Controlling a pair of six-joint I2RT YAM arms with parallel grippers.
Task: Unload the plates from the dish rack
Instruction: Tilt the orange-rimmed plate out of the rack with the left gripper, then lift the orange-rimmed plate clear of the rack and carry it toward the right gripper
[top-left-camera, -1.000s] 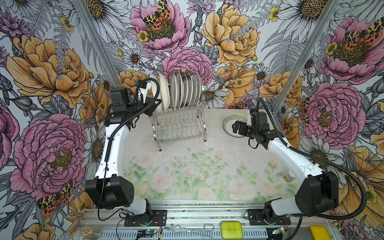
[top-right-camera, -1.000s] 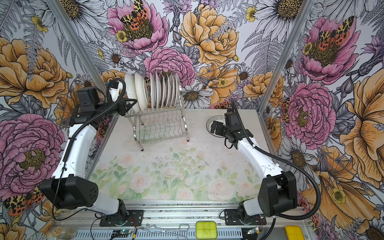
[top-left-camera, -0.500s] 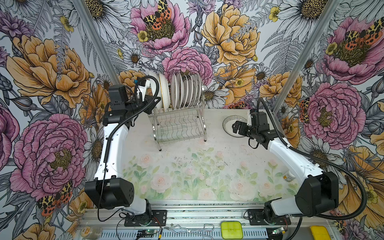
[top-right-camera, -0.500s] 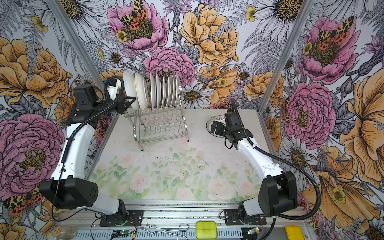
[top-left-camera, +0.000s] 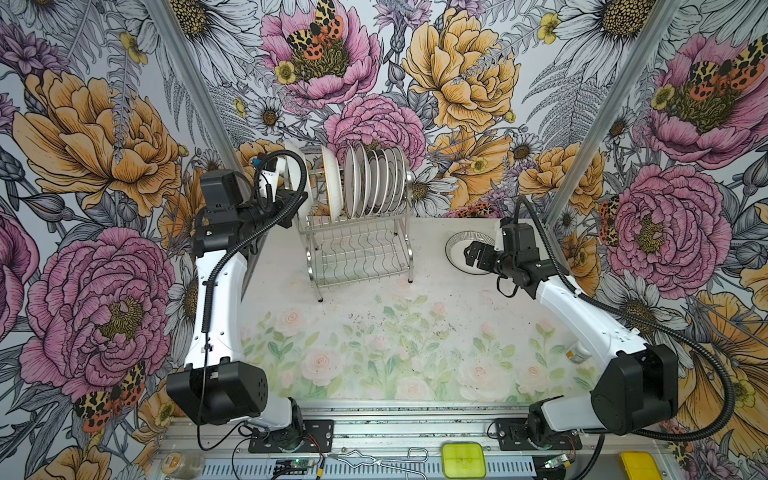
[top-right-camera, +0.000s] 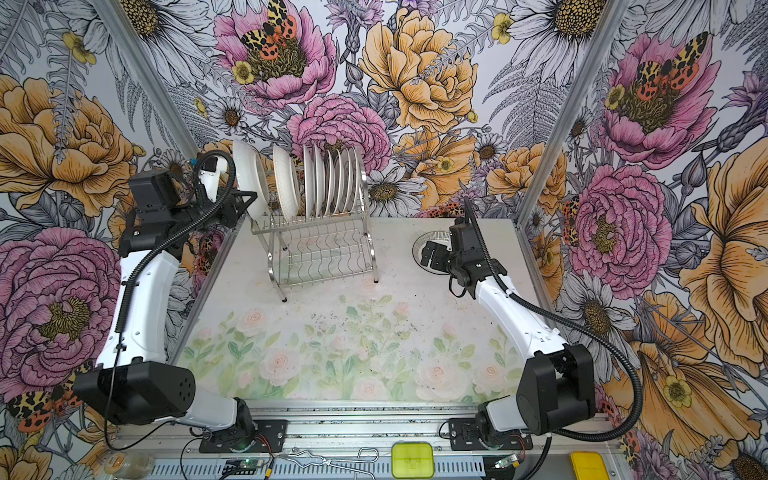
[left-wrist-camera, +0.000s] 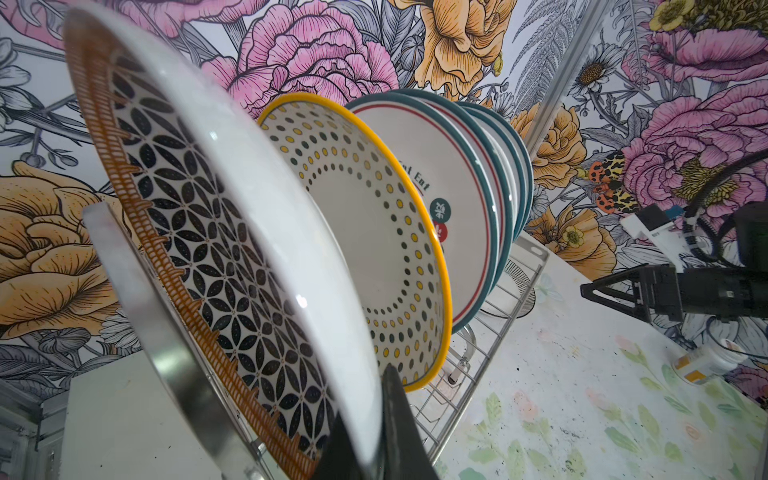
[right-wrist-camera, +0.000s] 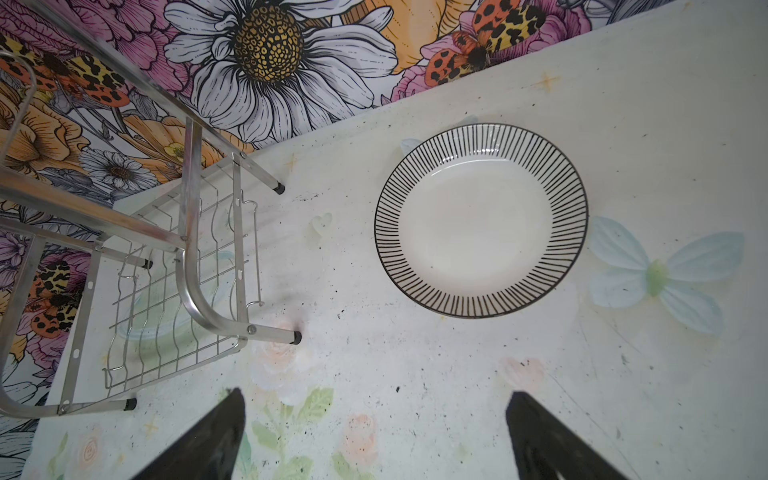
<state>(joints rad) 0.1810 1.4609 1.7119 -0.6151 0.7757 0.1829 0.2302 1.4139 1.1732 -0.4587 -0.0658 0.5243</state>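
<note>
While the left tool (left-wrist-camera: 363, 395) is clamped tight on the lower rim of a round white plate with a black petal lattice and an orange-hatched edge (left-wrist-camera: 216, 232), the right tool (right-wrist-camera: 374, 436) hangs with its jaws spread wide and nothing between them. One shiny two-tier steel wire dish rack (top-left-camera: 357, 253) stands on one flower-painted table (top-left-camera: 374, 332). The gripped plate is at the rack's left end, tilted away from its neighbours; whether its bottom edge touches the wires cannot be told. Next along the upper tier stands one white plate with dark and yellow dots and a yellow edge (left-wrist-camera: 374, 232). After it comes a tight pack of white teal-and-red-rimmed plates (top-left-camera: 374, 183), roughly six, too close for a sure count. One more white plate with a black-striped rim (right-wrist-camera: 482, 220) lies flat on the table right of the rack, just ahead of the right tool's fingertips and not touching them.
</note>
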